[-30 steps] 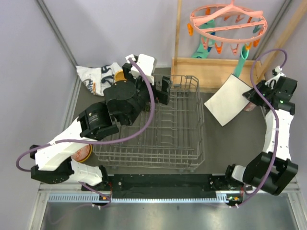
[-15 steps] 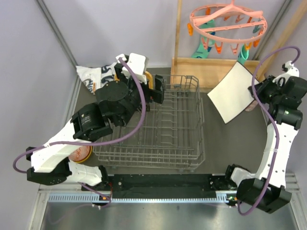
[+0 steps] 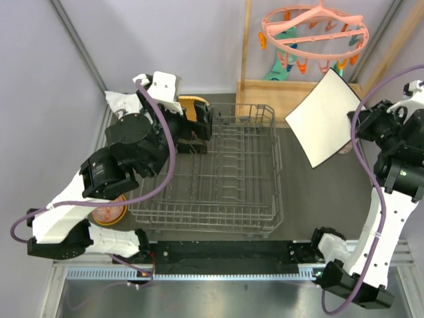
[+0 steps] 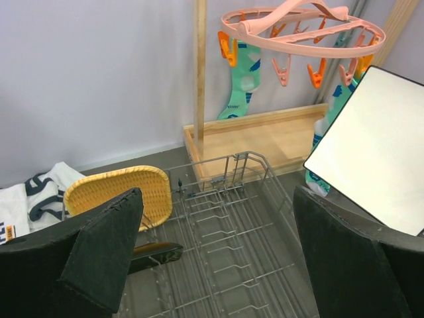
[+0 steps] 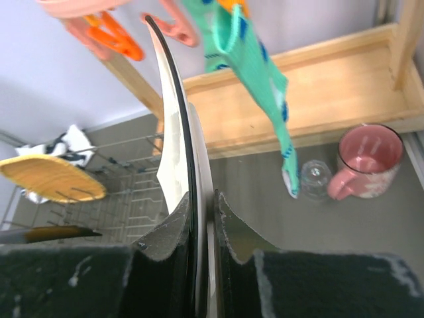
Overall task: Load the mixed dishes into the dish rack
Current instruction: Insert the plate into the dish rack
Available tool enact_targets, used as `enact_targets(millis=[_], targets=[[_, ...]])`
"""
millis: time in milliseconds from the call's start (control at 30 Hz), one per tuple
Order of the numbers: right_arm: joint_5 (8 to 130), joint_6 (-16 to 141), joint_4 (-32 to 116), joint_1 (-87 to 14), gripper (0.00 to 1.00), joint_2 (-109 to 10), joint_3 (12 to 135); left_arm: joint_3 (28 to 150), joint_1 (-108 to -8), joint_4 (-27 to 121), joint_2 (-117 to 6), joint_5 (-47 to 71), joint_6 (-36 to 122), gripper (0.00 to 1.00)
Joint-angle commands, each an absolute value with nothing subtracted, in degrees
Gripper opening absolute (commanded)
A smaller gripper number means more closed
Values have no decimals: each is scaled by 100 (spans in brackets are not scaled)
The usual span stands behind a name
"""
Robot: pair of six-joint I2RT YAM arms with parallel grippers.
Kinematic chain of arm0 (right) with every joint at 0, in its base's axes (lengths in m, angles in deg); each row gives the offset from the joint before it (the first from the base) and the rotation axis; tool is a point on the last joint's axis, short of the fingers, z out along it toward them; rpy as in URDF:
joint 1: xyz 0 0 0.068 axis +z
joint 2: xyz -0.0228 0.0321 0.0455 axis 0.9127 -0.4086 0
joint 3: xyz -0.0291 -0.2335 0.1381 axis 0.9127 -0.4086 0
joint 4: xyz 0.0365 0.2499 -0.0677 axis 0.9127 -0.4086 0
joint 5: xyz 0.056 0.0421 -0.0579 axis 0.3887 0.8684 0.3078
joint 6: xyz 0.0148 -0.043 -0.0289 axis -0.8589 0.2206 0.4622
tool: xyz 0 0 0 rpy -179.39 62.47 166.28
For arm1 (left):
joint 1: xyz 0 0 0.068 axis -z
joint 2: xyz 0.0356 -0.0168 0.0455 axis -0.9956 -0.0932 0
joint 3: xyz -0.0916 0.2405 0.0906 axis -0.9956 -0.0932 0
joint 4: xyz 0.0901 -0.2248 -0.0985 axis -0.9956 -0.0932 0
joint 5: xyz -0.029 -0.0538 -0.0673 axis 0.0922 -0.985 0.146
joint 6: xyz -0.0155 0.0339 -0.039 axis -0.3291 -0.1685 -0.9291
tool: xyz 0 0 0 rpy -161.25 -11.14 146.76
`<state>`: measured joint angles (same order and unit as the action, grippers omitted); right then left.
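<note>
The grey wire dish rack [image 3: 228,179] stands mid-table. A yellow wooden plate [image 3: 193,103] leans on edge at its far left corner, also in the left wrist view [image 4: 122,192]. A black floral plate [image 4: 154,254] stands on edge just in front of it. My left gripper [image 3: 199,124] is open and empty above the rack's far left part. My right gripper [image 3: 358,129] is shut on the pale plate [image 3: 323,119] and holds it tilted in the air, right of the rack. The pink cup [image 5: 368,159] and small clear glass [image 5: 315,179] stand on the table below. The orange bowl [image 3: 109,213] sits left of the rack. The patterned bowl is hidden.
A light wooden tray [image 3: 285,99] lies behind the rack. A pink peg hanger [image 3: 315,30] with teal socks [image 5: 255,73] hangs above it, close to the raised plate. A white printed cloth [image 3: 122,103] lies at the far left.
My right gripper has raised the pale plate and carried it back and to the right. My left arm has drawn back to the left from the rack's far edge, gripper still open.
</note>
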<state>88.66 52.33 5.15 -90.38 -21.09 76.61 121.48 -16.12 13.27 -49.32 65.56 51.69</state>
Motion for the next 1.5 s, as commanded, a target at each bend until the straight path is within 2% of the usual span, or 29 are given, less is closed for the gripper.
enact_targets(millis=[0,233,367,400,467,600,900,1067,1300,1467], targets=[[10115,4679,1881,-9006,0,-1813,8332,12347,-1645,1400,-4779,6772,5167,99],[11383,3853,3331,-9006,0,-1804,8579,12391,-1636,1409,-4602,6842,5105,99],[12034,2389,5663,-8892,0,-1865,8053,12541,-1636,1233,-4603,6973,5035,99],[12096,2384,5818,-8787,0,-1883,7990,12550,-1636,1207,-4594,7026,5000,99],[11922,2933,5663,-8269,0,-1883,8016,12515,-1636,1224,-4541,7071,4930,99],[11114,4211,4004,-7004,0,-2172,8525,12497,-1636,1259,-4471,7027,4868,99],[9057,5942,3202,-4332,0,-3165,8833,12523,-1636,1145,-4339,7106,4727,99],[8616,5998,3024,-3934,0,-3763,9001,12506,-1636,1083,-4269,7167,4666,99],[8423,6022,3463,-3776,0,-4036,8772,12418,-1636,1074,-4180,7220,4639,99],[7897,6302,3666,-3188,0,-4115,8789,12295,-1636,1171,-4137,7247,4666,99]])
